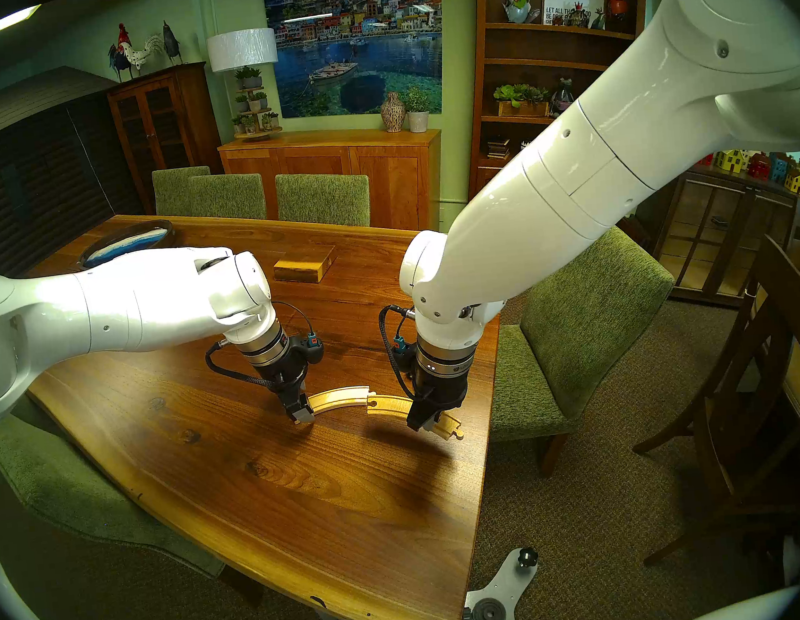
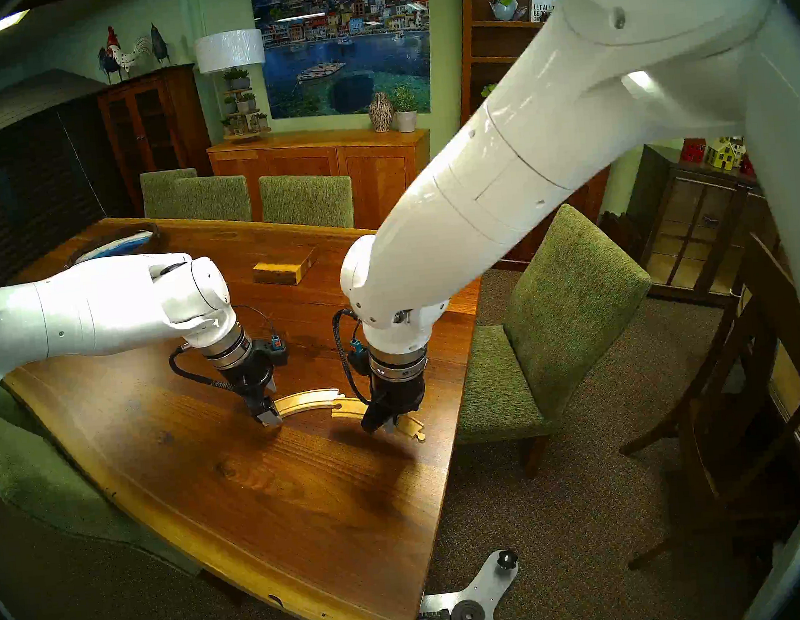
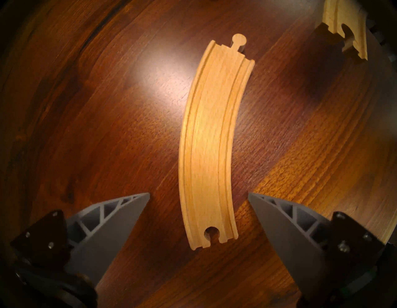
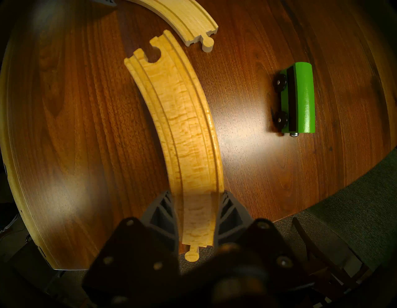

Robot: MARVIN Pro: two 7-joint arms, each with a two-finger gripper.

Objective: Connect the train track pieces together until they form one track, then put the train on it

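A: Starting at the left, what is the left tool (image 3: pixel 198 196) doing?

B: It points down over the worktop (image 1: pixel 309 503) with its grey fingers (image 3: pixel 120 217) spread wide, one on each side of the left track piece (image 3: pixel 209 146) near its socket end. The fingers stand clear of the wood on both sides; nothing is gripped.

A: And that piece itself?

B: It lies flat on the worktop, grooves up. Its round peg end points toward the right track piece (image 4: pixel 184 133).

A: Are the two joined?

B: No. In the right wrist view the peg sits just beside the socket of the right piece, off to one side, with a gap of bare worktop between them.

A: What about the right tool (image 4: pixel 196 217)?

B: It points straight down and is closed narrow on the right track piece, a finger pressed to each long edge close to that piece's peg end. That peg pokes out past the fingers, near the worktop's edge. Whether the piece is lifted or resting, I cannot tell.

A: Where is the train (image 4: pixel 299 97)?

B: Farther right in the right wrist view, well apart from both pieces. The green car stands upright on its black wheels, one side facing the track. The head views hide it behind the right arm.

A: Anything else on the worktop?

B: A wooden box (image 1: pixel 305 264) farther back, between the two arms.
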